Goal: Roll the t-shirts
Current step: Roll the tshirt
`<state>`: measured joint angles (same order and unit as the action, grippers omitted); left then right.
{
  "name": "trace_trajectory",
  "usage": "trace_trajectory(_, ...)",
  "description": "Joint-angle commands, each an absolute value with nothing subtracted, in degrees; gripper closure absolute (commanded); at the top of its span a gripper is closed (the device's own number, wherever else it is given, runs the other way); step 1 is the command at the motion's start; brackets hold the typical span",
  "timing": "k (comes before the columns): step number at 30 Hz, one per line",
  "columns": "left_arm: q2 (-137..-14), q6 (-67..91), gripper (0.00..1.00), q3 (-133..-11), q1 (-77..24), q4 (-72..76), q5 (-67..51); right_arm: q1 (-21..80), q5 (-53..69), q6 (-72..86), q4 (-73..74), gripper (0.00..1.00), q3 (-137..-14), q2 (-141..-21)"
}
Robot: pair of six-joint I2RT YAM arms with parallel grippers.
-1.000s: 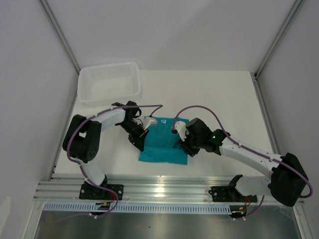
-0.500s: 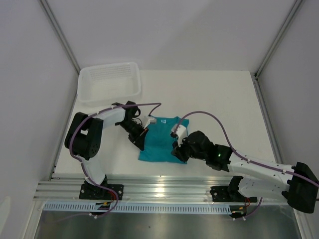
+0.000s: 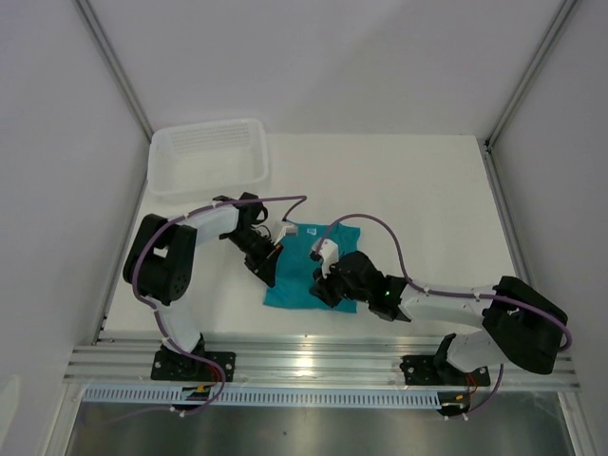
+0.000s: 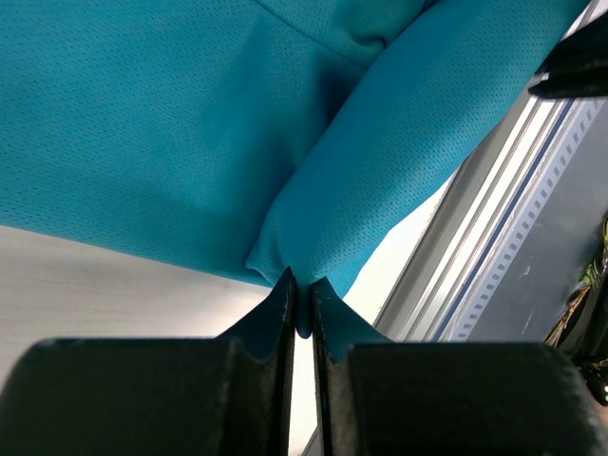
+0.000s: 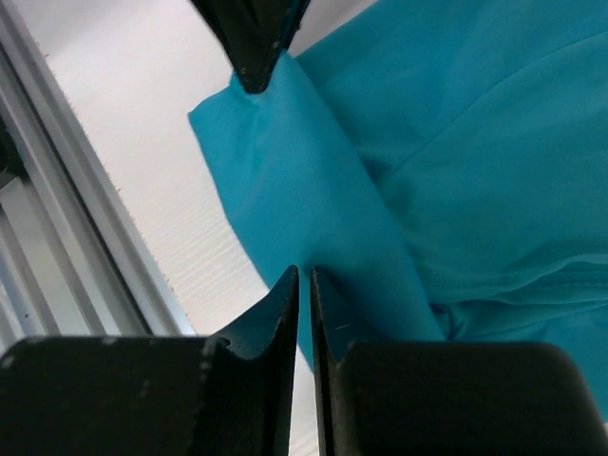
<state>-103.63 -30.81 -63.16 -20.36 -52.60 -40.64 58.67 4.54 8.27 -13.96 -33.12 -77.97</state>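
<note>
Left hand (image 4: 301,296) pinches the near-left corner of the teal t-shirt (image 3: 302,255); right hand (image 5: 304,290), nearly shut, hovers just over its near fold.

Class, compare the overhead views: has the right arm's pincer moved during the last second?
Yes. The right pincer has shifted left along the near edge of the teal t-shirt, toward the side where the white tray sits.

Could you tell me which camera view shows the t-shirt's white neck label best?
The top external view: the neck label shows at the far edge of the t-shirt. Both wrist views show only teal cloth, no label.
</note>
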Motion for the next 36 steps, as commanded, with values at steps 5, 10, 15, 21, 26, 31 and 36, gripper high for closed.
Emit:
trace_trajectory(5,-101.87,-30.15,0.81,-64.77,-19.69,-51.85,-40.43,52.66,10.01,11.77,-26.10,0.88,-29.36,-78.92)
trace_trajectory(10,-100.37,-30.15,0.77,-65.39,-19.69,-52.47,-40.52,51.86,10.46,11.34,-25.84,0.89,-28.92,-81.82)
trace_trajectory(15,-99.32,-30.23,0.71,-65.66,-19.69,-53.17,-40.78,51.33,9.41,11.78,-26.89,0.89,-29.09,-84.29)
trace_trajectory(21,-94.06,-30.06,0.64,-66.09,-19.60,-53.35,-39.82,49.84,10.19,11.87,-25.58,0.89,-30.67,-85.25)
trace_trajectory(26,-87.99,-28.66,0.62,-66.27,-19.42,-50.99,-36.83,49.22,10.02,11.95,-24.87,0.89,-31.37,-85.95)
trace_trajectory(31,-82.10,-28.03,0.64,-63.47,-22.04,-47.38,-35.51,48.69,10.55,12.74,-25.58,0.89,-31.55,-87.54)
trace_trajectory(36,-85.59,-29.09,0.65,-59.59,-29.61,-45.45,-34.98,48.34,10.90,13.53,-26.19,0.89,-32.08,-87.63)
